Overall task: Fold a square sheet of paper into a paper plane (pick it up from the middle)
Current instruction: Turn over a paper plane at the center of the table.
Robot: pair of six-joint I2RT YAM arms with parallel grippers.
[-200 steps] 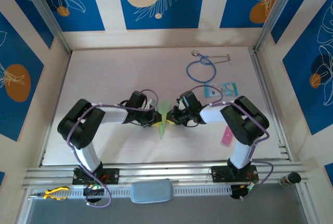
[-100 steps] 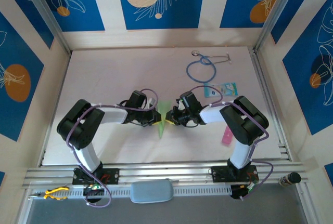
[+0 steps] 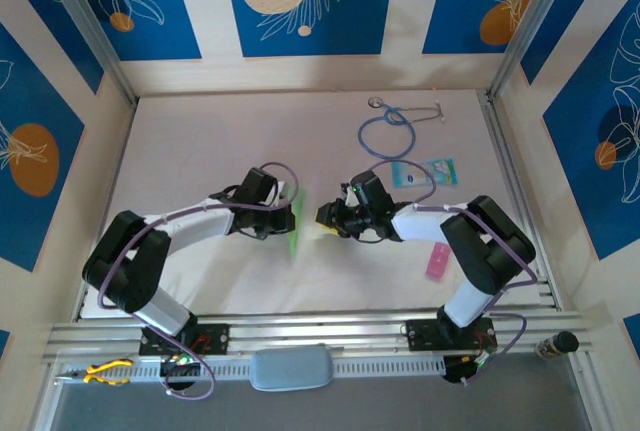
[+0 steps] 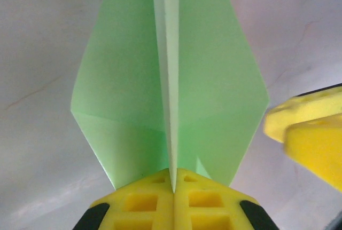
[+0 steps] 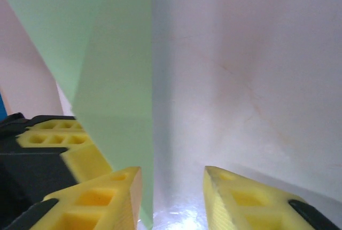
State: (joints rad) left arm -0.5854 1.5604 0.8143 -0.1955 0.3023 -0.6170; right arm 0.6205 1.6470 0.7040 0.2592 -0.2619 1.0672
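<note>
Paper plane [image 3: 295,223], light green and folded slim, sat over the middle of the bench [image 3: 200,141], turned on edge so that from above it looked like a narrow sliver. The left end effector [image 3: 291,213] was clenched on it: in the left wrist view its yellow fingers [image 4: 144,203] met tightly on the centre crease at the plane's near end, wings spreading to either side. The right end effector [image 3: 322,216] stood just beside it, released, jaws apart, with the green paper close by its left finger. Farther back lay a blue stethoscope [image 3: 385,133], nearer a teal-and-white card [image 3: 425,173], and a pink strip [image 3: 437,262] by the right arm.
</note>
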